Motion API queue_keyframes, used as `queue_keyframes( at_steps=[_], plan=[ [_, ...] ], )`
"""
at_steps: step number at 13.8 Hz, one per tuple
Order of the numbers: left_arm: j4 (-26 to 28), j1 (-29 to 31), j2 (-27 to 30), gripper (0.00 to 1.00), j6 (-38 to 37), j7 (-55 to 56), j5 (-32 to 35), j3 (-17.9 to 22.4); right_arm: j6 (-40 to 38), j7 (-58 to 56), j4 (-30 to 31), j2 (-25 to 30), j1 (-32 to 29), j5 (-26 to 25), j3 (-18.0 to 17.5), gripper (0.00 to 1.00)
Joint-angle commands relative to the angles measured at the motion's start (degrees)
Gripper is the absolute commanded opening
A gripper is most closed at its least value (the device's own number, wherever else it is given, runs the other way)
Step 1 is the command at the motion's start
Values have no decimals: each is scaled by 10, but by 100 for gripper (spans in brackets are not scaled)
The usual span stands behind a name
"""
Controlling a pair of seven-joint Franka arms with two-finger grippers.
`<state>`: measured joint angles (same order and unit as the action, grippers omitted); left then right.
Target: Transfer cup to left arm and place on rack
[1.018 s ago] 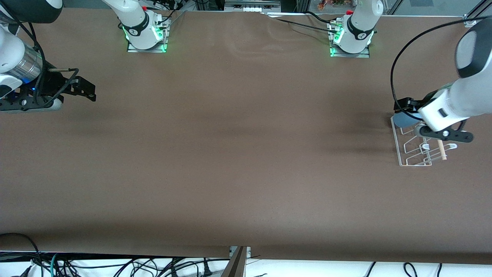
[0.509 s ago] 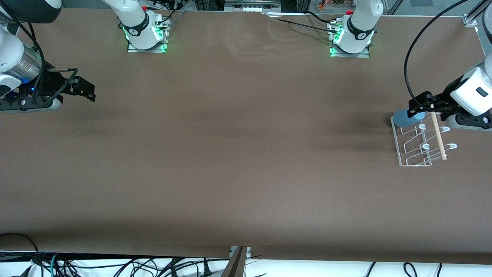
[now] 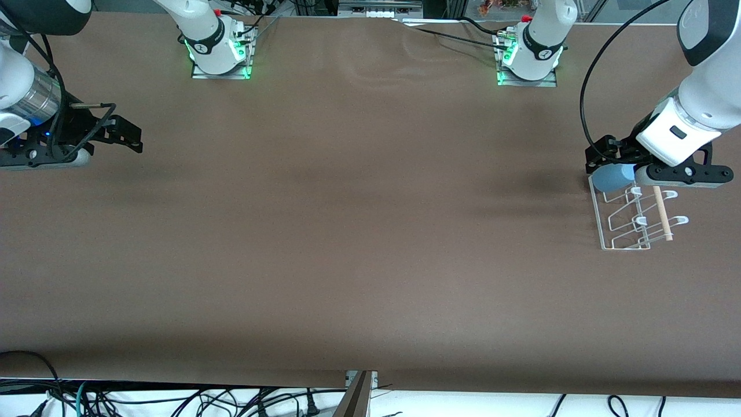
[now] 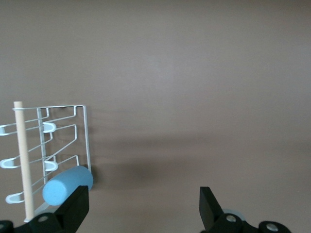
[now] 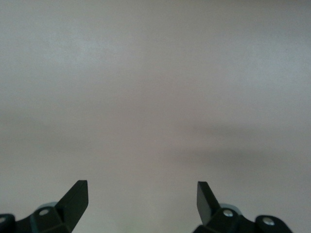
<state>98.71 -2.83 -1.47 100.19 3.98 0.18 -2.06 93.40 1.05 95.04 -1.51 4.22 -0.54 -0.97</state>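
A brown table (image 3: 359, 231); loose cables (image 3: 191, 399) trail below its near edge.

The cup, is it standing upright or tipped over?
Tipped: the cup lies on its side on the rack, free of the open left hand.

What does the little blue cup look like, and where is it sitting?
The cup is small, light blue, smooth and plastic-looking, with no handle. It lies tipped on its side on the corner of the white wire rack that is farthest from the front camera, at the left arm's end of the table. In the left wrist view it rests against the rack's wires, near the wooden dowel. The left hand is open above it, not holding it.
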Motion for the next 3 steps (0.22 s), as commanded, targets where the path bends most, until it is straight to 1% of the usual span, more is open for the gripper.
queue_keyframes(
  at_steps=[1,3],
  plan=[
    [16,-10,18,100,0,1,17,7,-11,-10,-14,-3,-11,-3,-10,99],
    [15,-10,19,100,0,0,17,7,-11,-9,-14,-3,-11,-3,-10,99]
  ],
)
